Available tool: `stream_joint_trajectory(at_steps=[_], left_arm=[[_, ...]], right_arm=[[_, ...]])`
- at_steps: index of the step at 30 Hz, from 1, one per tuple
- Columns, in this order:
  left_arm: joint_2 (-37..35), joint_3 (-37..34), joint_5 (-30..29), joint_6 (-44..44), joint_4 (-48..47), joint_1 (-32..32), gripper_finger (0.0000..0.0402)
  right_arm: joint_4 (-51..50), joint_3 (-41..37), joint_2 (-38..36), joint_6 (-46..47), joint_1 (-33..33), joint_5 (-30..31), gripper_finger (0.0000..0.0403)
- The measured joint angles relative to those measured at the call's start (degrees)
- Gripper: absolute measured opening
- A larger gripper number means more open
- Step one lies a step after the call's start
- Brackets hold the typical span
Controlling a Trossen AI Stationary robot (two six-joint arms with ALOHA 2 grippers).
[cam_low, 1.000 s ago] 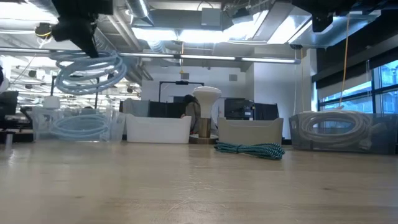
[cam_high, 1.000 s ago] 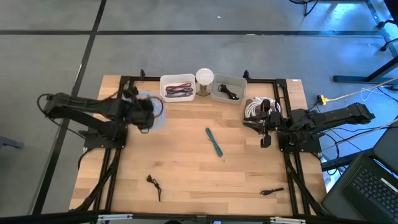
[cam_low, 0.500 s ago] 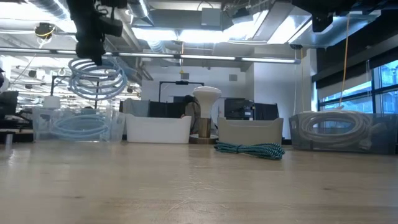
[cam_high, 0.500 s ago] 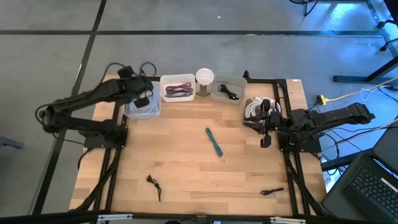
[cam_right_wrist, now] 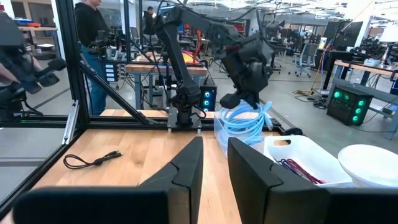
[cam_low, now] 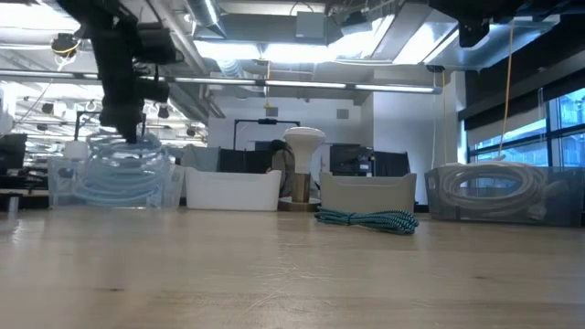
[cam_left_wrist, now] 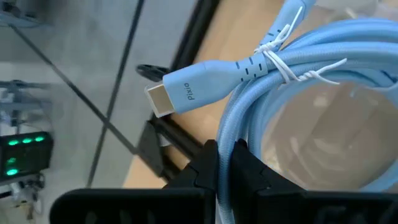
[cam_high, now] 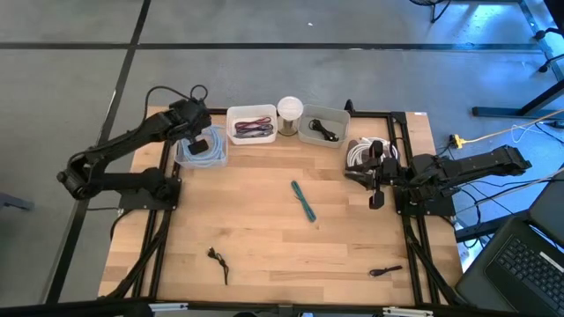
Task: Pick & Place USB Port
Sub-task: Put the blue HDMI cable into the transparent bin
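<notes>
From above, you see the left gripper (cam_high: 199,141) reaching over the clear bin (cam_high: 185,159) at the back left of the table, with the light blue cable coil (cam_high: 204,151) under it in that bin. Next along the back edge sit a white bin (cam_high: 231,115) with red and purple cables, a white round lamp (cam_high: 290,109), and a grey bin (cam_high: 306,134) with a black cable. A teal cable (cam_high: 304,201) lies in the middle of the table (cam_high: 264,229). A small black cable (cam_high: 218,261) lies near the front left and another black cable (cam_high: 386,270) near the front right. The right gripper (cam_high: 376,180) waits at the right side, near a white cable coil (cam_high: 359,152). From table height, you see the left gripper (cam_low: 122,117) right at the top of the blue coil (cam_low: 123,169), which sits down in the clear bin (cam_low: 55,187). The teal cable (cam_low: 367,218) lies in front of the grey bin (cam_low: 367,194). Through the left wrist camera, you see the two fingers (cam_left_wrist: 252,174) pinched tight on a strand of the blue coil (cam_left_wrist: 311,68), and its plug (cam_left_wrist: 186,90) sticks out, tied with white string. Through the right wrist camera, you see the right fingers (cam_right_wrist: 189,165) spread apart and holding nothing, with the blue coil (cam_right_wrist: 245,124) and left arm far across the table. A person (cam_right_wrist: 93,37) stands in the room behind.
</notes>
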Motion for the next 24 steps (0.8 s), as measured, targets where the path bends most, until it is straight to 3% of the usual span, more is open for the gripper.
stream_joint_trajectory(at_steps=[8, 16, 24], left_arm=[[0.14, -1.41, 5.84, 1.29, 0.28, 2.25, 0.0010], [2.90, -4.37, 6.45, 3.82, 2.35, 4.79, 0.0012], [4.04, -4.41, 6.03, 4.66, 5.04, 4.85, 0.0074]], right_arm=[[-0.02, 0.00, 0.00, -0.01, -0.02, 0.00, 0.0077], [-0.02, 0.00, 0.00, 0.00, -0.02, 0.00, 0.0077], [-0.01, 0.00, 0.00, -0.02, -0.01, 0.01, 0.0077]])
